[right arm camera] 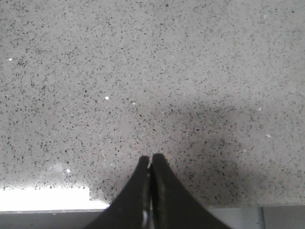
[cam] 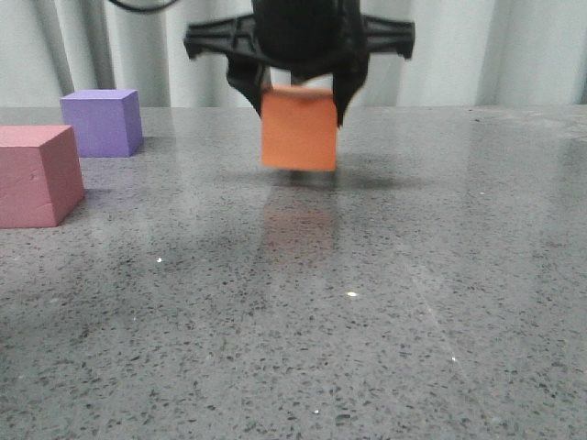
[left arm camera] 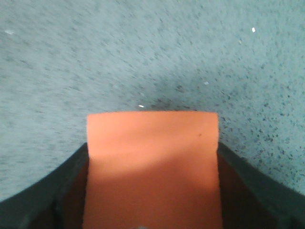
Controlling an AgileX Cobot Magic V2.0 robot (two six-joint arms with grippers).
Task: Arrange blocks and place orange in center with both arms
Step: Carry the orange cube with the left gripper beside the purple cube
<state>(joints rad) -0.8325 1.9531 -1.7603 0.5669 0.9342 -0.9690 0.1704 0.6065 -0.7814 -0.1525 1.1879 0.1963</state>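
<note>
We are seeing the left gripper fingers clamping the orange cube just above mid-counter, foam looking light and squashy so flat opposite faces are gripping best, right gripper fingers pressing together empty.

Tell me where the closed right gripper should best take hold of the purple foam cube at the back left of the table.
Probably from above, on two opposite upright faces of the purple foam cube. It sits flat on the grey stone tabletop and apart from the pink-red foam cube in front of it, so its side faces look free. The right gripper would first have to open.
</note>
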